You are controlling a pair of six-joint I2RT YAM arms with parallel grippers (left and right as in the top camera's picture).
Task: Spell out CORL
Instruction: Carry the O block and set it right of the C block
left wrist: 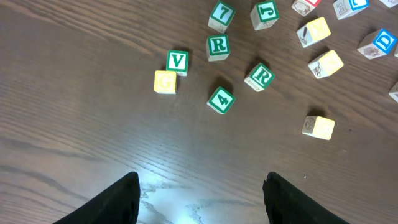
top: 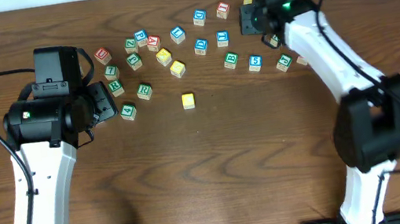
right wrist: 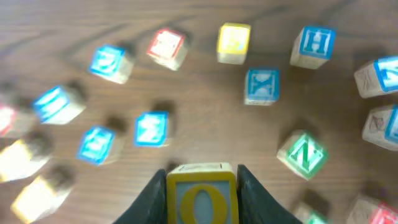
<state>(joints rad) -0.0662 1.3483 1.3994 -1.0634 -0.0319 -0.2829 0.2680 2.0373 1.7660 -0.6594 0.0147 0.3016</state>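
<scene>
My right gripper is shut on a yellow block with the letter O and holds it above the scattered blocks; in the overhead view this gripper is at the back right of the table. Two green R blocks lie ahead of my left gripper, which is open and empty above bare wood. In the overhead view the left gripper is at the left end of the block cluster. I cannot pick out a C or L block.
Near the left gripper lie a green V, a yellow G, a green 4, a 7 and a J. A lone yellow block sits toward the table's middle. Blue H, blue X and green N lie below the right gripper.
</scene>
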